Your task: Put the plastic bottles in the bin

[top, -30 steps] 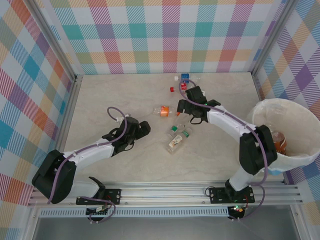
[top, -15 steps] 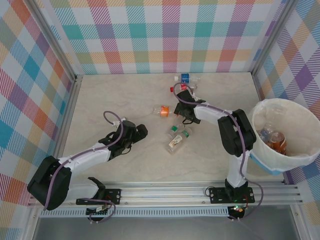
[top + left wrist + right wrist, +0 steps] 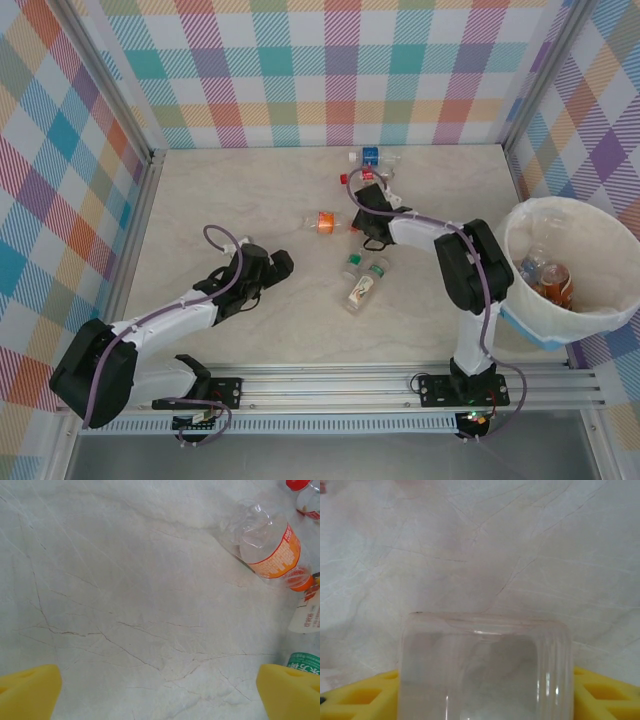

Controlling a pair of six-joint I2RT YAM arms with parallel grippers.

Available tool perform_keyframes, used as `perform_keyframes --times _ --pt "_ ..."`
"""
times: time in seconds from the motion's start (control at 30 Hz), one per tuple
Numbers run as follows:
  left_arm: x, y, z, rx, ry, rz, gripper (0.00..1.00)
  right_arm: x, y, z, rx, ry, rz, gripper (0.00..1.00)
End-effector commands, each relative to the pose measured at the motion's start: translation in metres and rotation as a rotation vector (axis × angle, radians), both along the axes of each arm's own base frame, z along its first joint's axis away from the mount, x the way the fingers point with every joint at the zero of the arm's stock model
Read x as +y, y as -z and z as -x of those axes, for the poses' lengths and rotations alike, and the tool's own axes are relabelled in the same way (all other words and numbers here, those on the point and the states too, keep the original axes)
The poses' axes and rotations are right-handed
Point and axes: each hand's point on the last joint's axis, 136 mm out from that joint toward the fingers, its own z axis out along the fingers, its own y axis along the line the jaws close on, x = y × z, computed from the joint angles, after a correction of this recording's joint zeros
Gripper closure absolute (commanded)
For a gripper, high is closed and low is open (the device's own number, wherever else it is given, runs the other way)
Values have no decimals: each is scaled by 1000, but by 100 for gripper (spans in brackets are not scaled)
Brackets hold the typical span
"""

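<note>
Left wrist view | left gripper (image 3: 159, 692) jaws wide over table (image 3: 125, 580) | orange-label bottle (image 3: 270, 550) mid-table, print unreadable | green-label bottle (image 3: 305, 661) beside it, white characters cropped | Top external view | right gripper (image 3: 485, 695), far centre, apparently clamps clear bottle (image 3: 485, 660) | bin (image 3: 520, 225) at right, bottles (image 3: 548, 278) inside

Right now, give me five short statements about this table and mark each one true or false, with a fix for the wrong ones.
1. The left pincer stands open over bare table. True.
2. The bin is empty. False: several bottles lie in it.
3. A clear bottle sits within the right pincer. True.
4. The orange-labelled bottle stands upright. False: it lies on its side.
5. Two green-capped bottles lie side by side on the table. True.
</note>
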Motion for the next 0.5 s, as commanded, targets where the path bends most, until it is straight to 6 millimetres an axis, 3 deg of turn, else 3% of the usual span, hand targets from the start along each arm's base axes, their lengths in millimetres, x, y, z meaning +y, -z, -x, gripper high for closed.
perform_keyframes --times 0.0,0.17,0.47 --pt "5 4 -3 8 -29 3 0 4 -59 -14 -191 -28 -30 40" --pt "2 8 -4 25 -20 3 0 -6 -114 -9 -339 -34 -40 47" --pt "-3 11 -8 32 -12 6 0 -35 -223 25 -602 -40 -45 53"
